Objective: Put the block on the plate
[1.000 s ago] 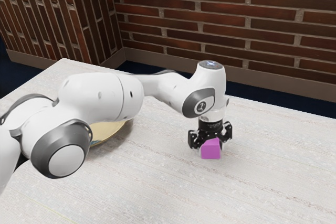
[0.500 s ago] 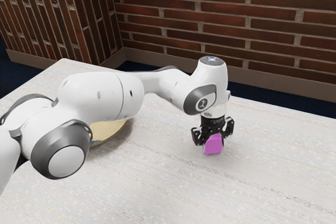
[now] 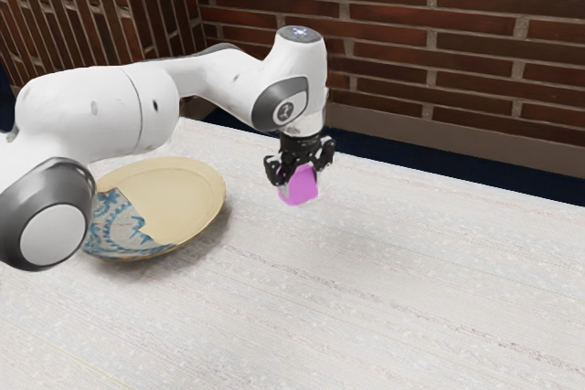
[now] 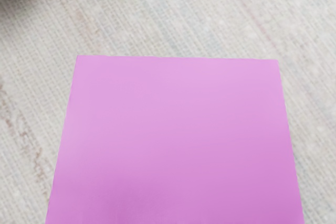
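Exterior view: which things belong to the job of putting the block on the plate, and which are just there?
Part of the job:
- pink block, held off the table
- cream plate with blue patterning, where the block should go
- gripper, shut on the block

Just there:
- pale table, under the plate
- brick wall behind

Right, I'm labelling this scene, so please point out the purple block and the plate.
Purple block [image 3: 300, 188]: exterior view, on the side facing the camera.
Plate [image 3: 178, 203]: exterior view, on the cream part of its inner surface.
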You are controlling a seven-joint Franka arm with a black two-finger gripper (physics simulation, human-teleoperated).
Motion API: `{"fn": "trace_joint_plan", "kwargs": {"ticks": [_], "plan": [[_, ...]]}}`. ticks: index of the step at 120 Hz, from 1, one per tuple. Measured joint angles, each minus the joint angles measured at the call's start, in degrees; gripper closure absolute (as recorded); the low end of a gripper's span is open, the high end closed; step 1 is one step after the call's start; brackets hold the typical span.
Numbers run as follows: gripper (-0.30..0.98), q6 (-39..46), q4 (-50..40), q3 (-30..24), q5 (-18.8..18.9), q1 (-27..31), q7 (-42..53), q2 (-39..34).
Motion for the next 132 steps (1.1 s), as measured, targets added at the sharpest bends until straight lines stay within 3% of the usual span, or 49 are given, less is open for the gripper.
{"fn": "trace_joint_plan", "kwargs": {"ticks": [27, 40, 63, 108, 132], "plan": [[0.31, -0.7, -19.7, 0.2, 5.9, 6.2, -2.1, -16.8], [0.31, -0.8, -25.6, 0.8, 7.4, 9.2, -3.3, -20.9], [0.32, 1.1, -29.0, 1.7, 8.1, 14.1, -5.2, -19.8], [0.33, 10.0, -33.2, 4.9, 6.4, 15.9, -7.3, -17.3], [0.16, 12.0, -33.7, 5.3, 5.6, 15.7, -7.8, -17.4]]}}
